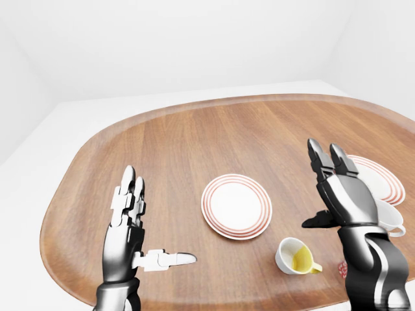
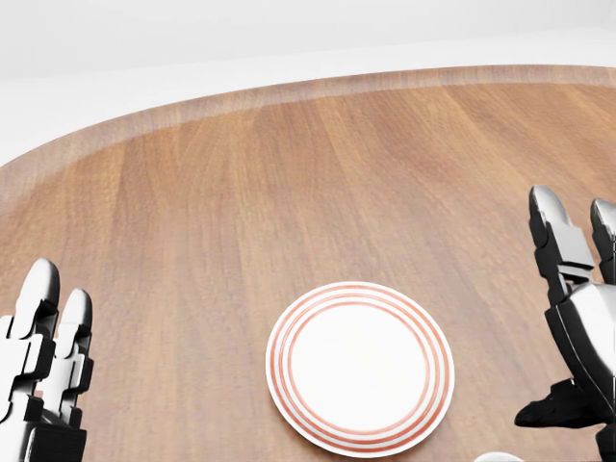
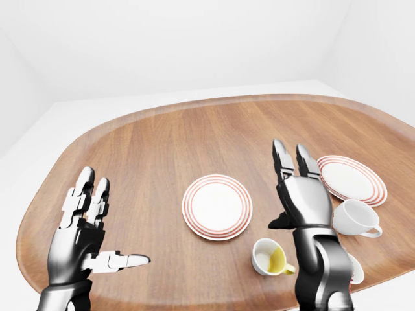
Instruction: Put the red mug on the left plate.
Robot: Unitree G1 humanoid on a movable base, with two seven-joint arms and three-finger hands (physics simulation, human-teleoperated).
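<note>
The red mug (image 1: 342,269) barely shows: only a red speck low beside my right forearm in the left-eye view, below and behind my raised fingers. I take that for it, but I cannot be sure. The left plate (image 3: 216,206), white with red rings, lies bare on the wood between my two hands, to the left of my right fingertips.

My right hand (image 3: 299,194) stands upright, fingers spread and released, grasping nothing. My left hand (image 3: 81,240) is likewise open, thumb pointing toward the plate, well apart from it.

To do this step well, I judge I should drop the right hand and turn it back toward the forearm side until the mug is in sight, then close around its body rather than groping.

Just below my right palm sits a cup with a yellow inside (image 3: 269,256). A white cup (image 3: 355,218) lies to its right, beside the right plate (image 3: 351,177). That corner is crowded and near the table (image 1: 194,136) edge. The wood beyond my fingertips and toward the left plate is open.
</note>
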